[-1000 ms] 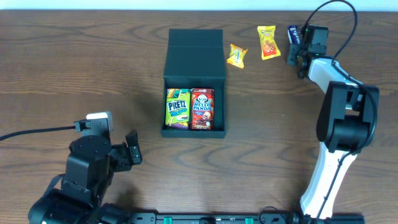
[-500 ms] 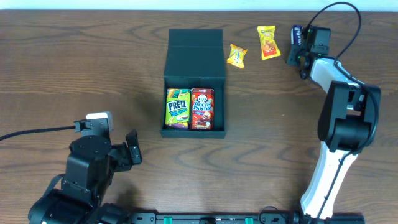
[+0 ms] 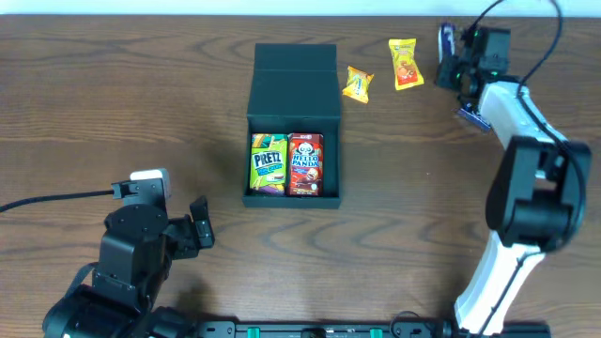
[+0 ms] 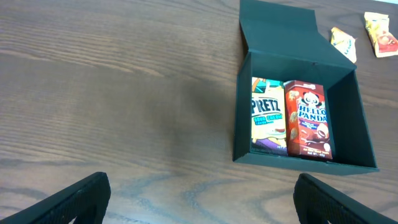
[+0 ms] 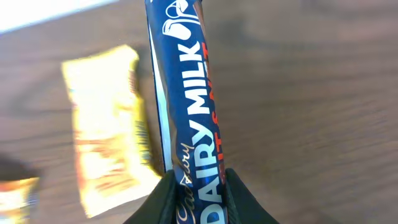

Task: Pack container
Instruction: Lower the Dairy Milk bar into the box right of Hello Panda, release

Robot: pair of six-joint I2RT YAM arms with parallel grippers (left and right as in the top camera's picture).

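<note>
Inspector: Left arm [image 3: 131, 258]?
Tech: Black casing, pale block [image 3: 150, 176] on top, black lead [image 3: 56, 199].
Inspector: Right arm [image 3: 512, 99]?
Tech: White links, black joints, looped cable [image 3: 554, 33].
Inspector: Left gripper [image 4: 200, 180]?
Tech: Black fingers [image 4: 74, 199].

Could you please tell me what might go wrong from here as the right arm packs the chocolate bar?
1. The right gripper pinches the Dairy Milk bar near one end, so the long free part could swing or slip.
2. The Pretz box and Hello Panda box fill much of the container; the long bar might catch on a wall.
3. The yellow packet lies close by and could get knocked.
</note>
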